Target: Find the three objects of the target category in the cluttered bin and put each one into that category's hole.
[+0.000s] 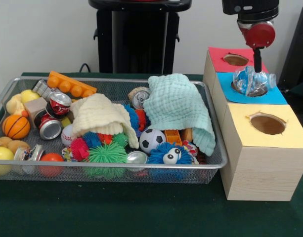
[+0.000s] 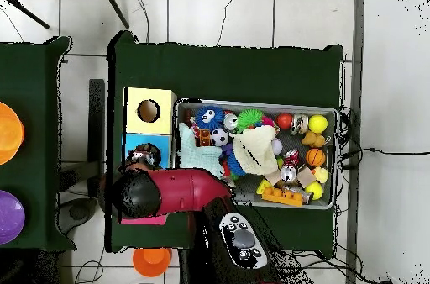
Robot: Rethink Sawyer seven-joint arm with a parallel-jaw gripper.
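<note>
Over the blue box's hole [image 1: 250, 88], at the worktop's edge beside the wire bin [image 1: 210, 165], the gripper [image 1: 257, 69] looks closed and pressing down on a crumpled clear plastic bottle [image 1: 251, 80], sitting half in the opening, probably lined up so it drops straight through.

Bright even indoor light, soft faint shadows, mild blur, no glare
</note>
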